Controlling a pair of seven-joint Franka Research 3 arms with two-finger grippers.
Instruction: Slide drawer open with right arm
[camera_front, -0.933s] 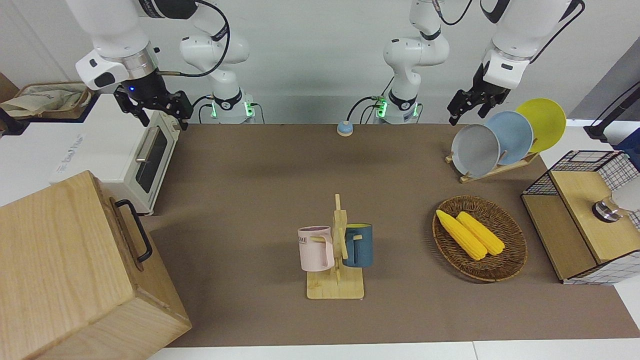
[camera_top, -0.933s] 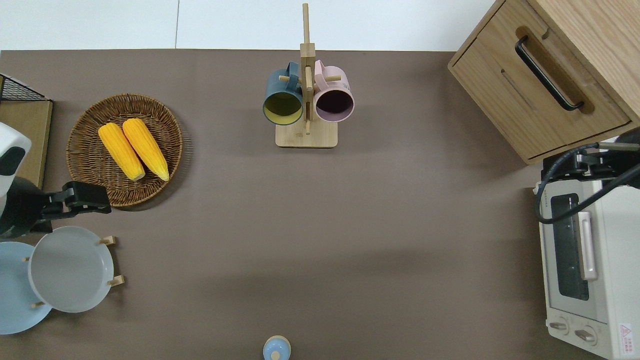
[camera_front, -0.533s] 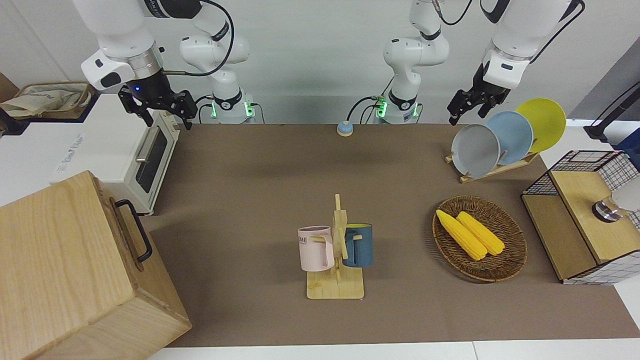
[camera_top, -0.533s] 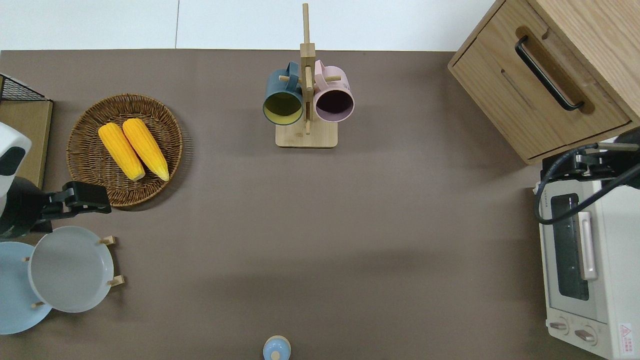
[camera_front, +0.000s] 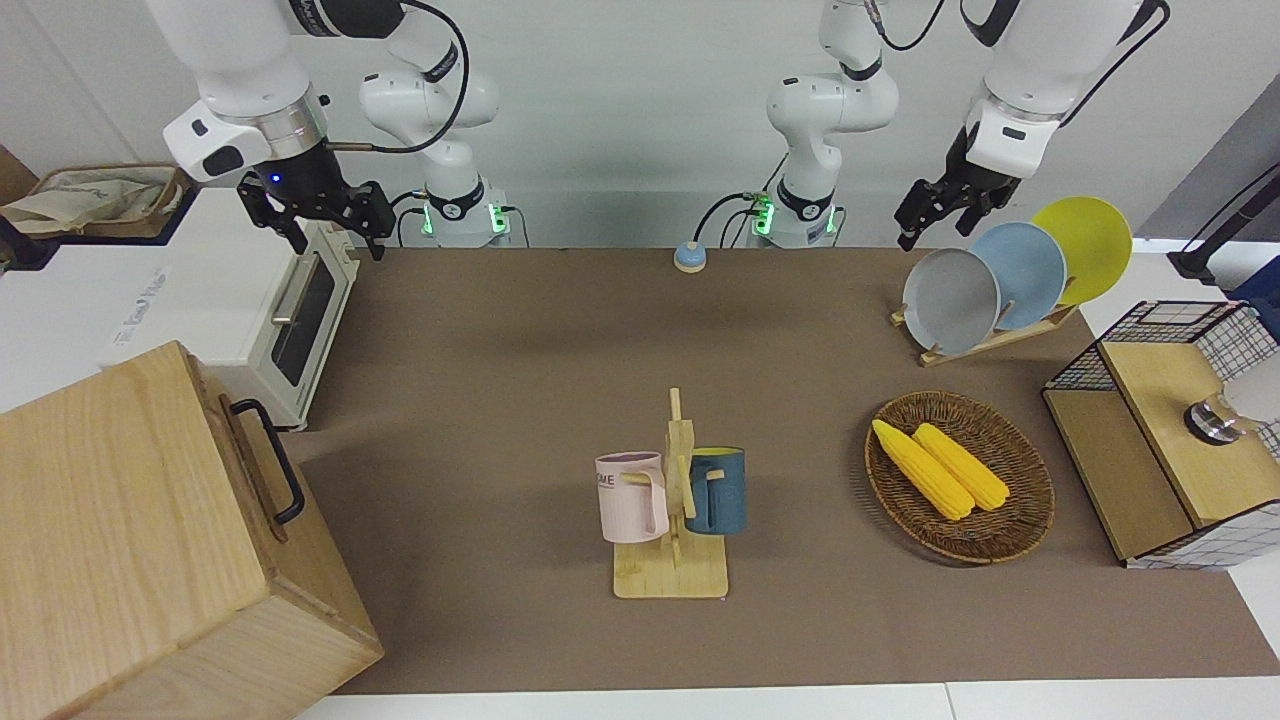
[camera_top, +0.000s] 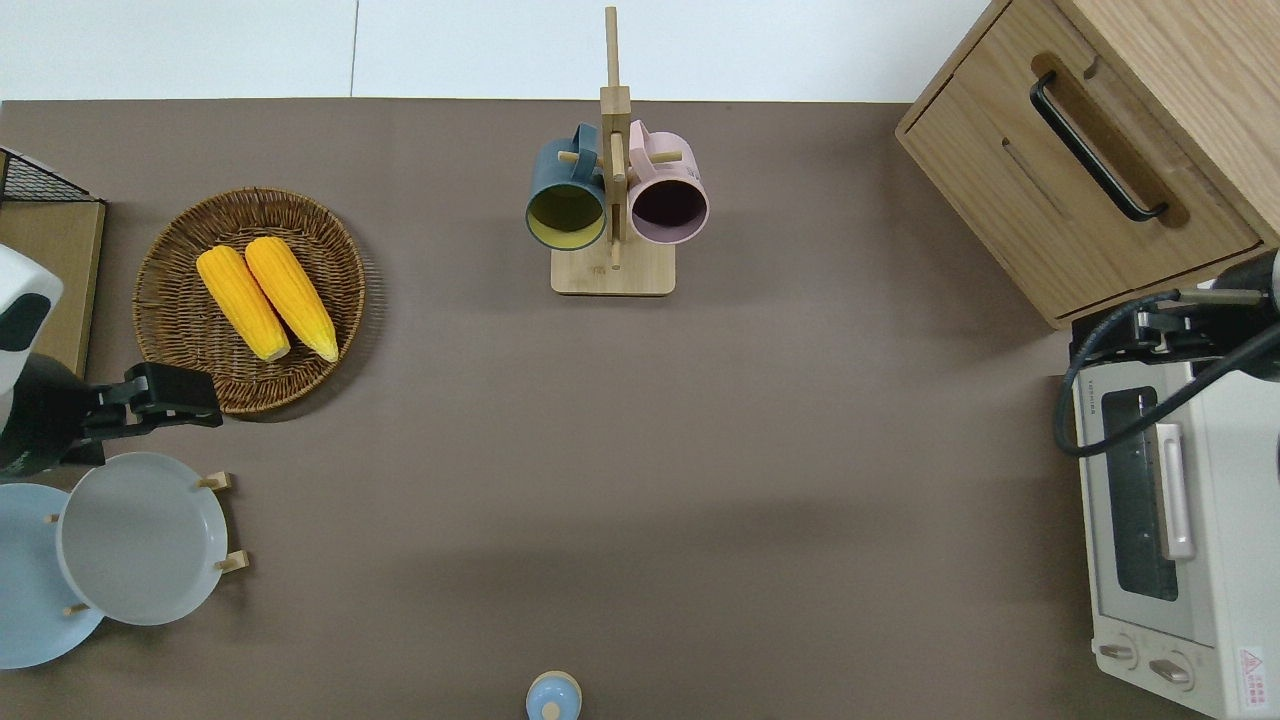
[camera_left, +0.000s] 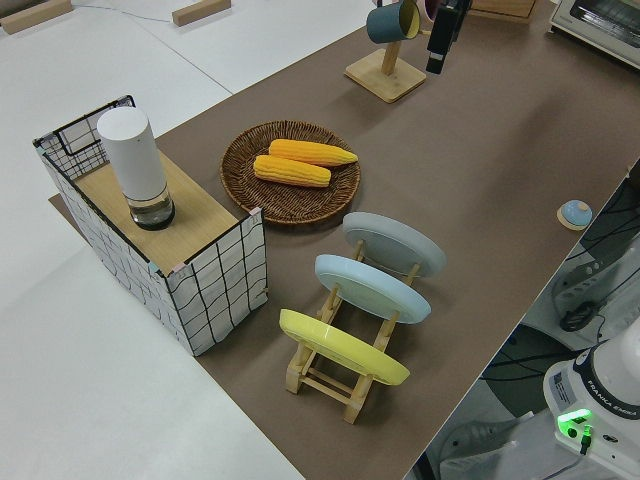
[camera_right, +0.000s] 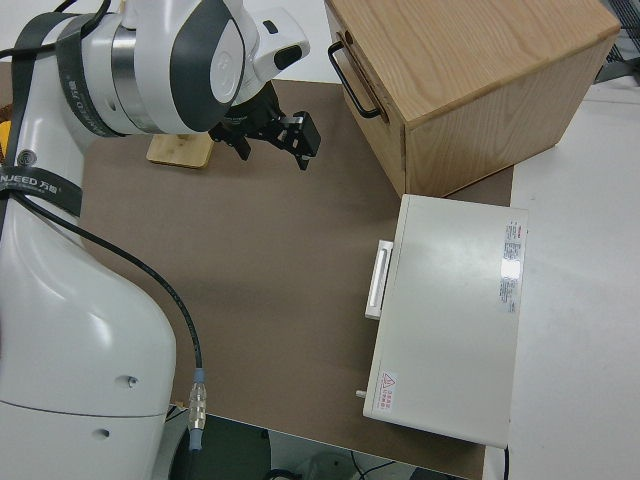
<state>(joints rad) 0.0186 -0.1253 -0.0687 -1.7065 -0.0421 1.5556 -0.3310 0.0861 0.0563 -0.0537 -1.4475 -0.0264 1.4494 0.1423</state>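
The drawer (camera_top: 1075, 205) is shut in the pale wooden cabinet (camera_front: 120, 520) at the right arm's end of the table. Its black bar handle (camera_top: 1096, 146) also shows in the front view (camera_front: 272, 470) and the right side view (camera_right: 355, 78). My right gripper (camera_front: 333, 237) is open and empty, up in the air. The overhead view shows the right gripper (camera_top: 1140, 330) over the white toaster oven's end nearest the cabinet, apart from the handle. It also shows in the right side view (camera_right: 272, 140). My left arm (camera_front: 1005, 135) is parked.
The white toaster oven (camera_top: 1170, 540) stands beside the cabinet, nearer to the robots. A mug rack (camera_front: 672, 520) with two mugs stands mid-table. A wicker basket (camera_front: 1020, 520) of corn, a plate rack (camera_front: 1000, 275) and a wire rack (camera_front: 1170, 430) are toward the left arm's end.
My right gripper has turned a little and shifted slightly toward the middle of the table. The drawer stays shut. The left arm has not moved.
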